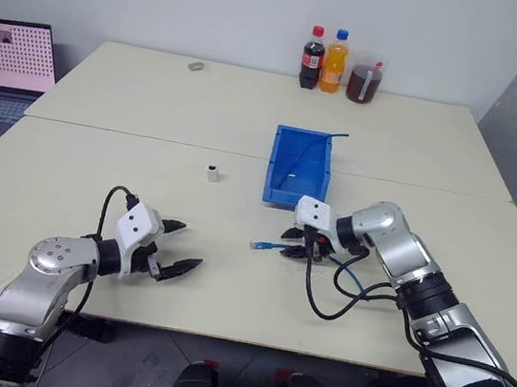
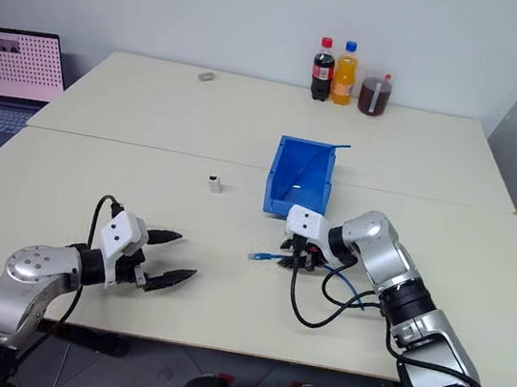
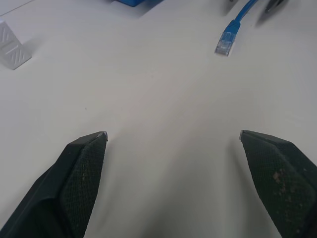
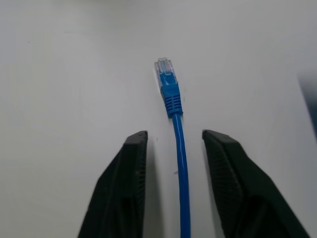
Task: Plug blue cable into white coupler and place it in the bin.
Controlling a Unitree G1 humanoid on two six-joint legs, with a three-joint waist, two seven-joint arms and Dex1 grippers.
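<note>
The blue cable lies on the table between the parted fingers of the right gripper (untouched by either), plug pointing to nine o'clock. At twelve o'clock from it sits the bin, with the white coupler off at ten o'clock. The left gripper hangs wide open, grasping nothing.

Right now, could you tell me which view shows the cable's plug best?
The right wrist view: the blue cable's clear plug lies in plain sight beyond the right gripper's parted fingers. The left wrist view shows it smaller, at an angle. In the eye views it is a speck on the table.

Cream tables (pushed together) stand against a plain pale wall.
</note>
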